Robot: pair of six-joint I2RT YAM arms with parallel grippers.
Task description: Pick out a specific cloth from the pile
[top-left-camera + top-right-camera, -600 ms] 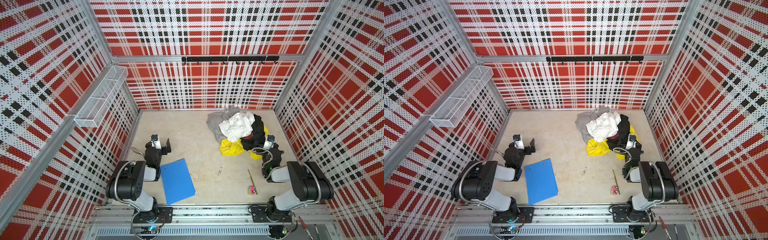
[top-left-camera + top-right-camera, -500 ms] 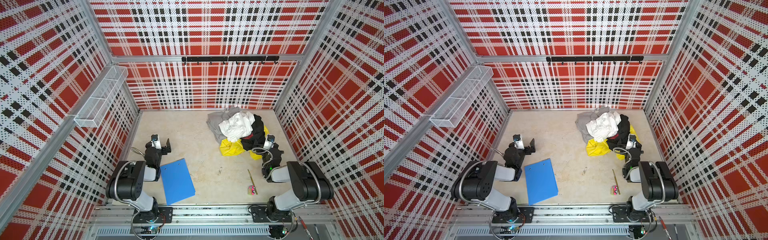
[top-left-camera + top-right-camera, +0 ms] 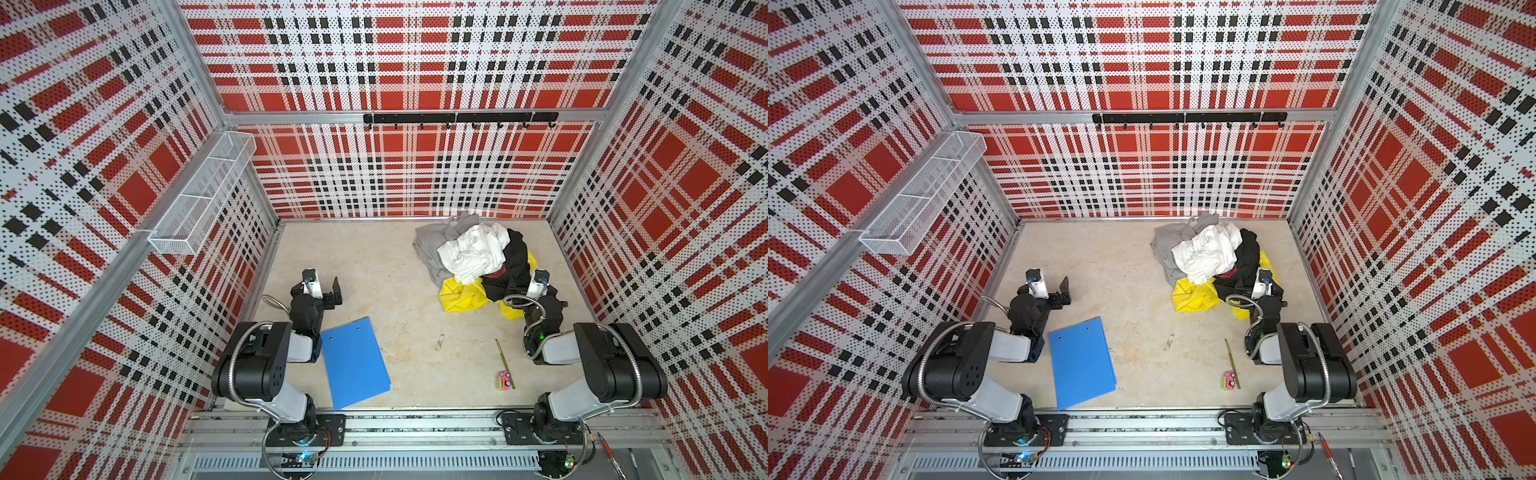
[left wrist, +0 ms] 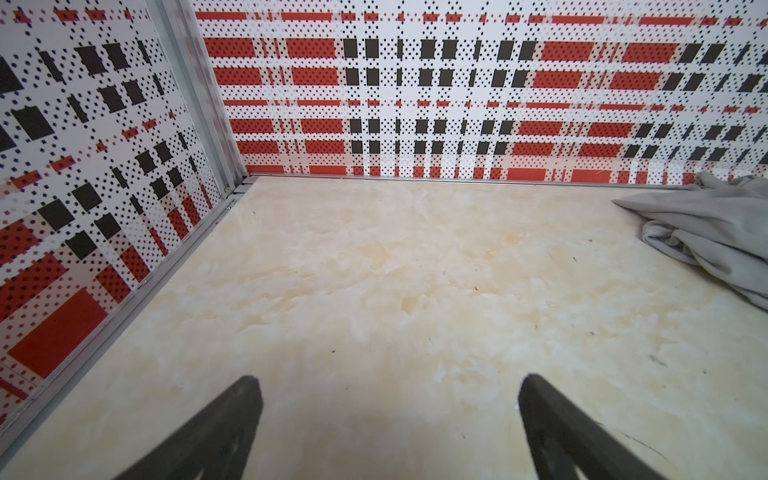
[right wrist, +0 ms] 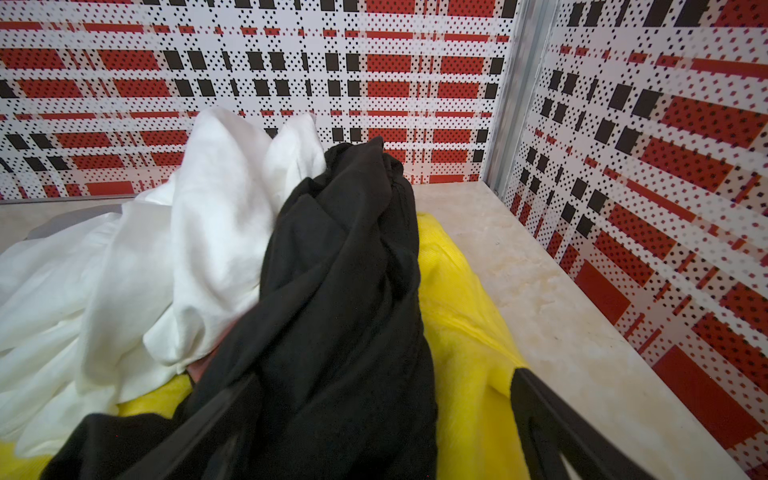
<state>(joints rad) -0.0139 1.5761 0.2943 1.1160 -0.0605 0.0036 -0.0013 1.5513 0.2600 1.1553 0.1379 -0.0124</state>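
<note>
I see the cloth point(image 3: 427, 249) at the left edge of the pile point(image 3: 478, 270), upper right in both top views, partly under the white garment point(image 3: 473, 249). It looks soft, light and likely to drag its neighbours, so I'd pinch its bare left fold. The left tool point(image 4: 388, 380) and right tool point(image 5: 384, 378) both gape wide.

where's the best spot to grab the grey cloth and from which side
Grip the grey cloth at its bare folded edge, left of the white cloth in both top views, where it lies uncovered on the table. Probably come in low across the open table with the left gripper; elsewhere the white cloth lies over it.
</note>
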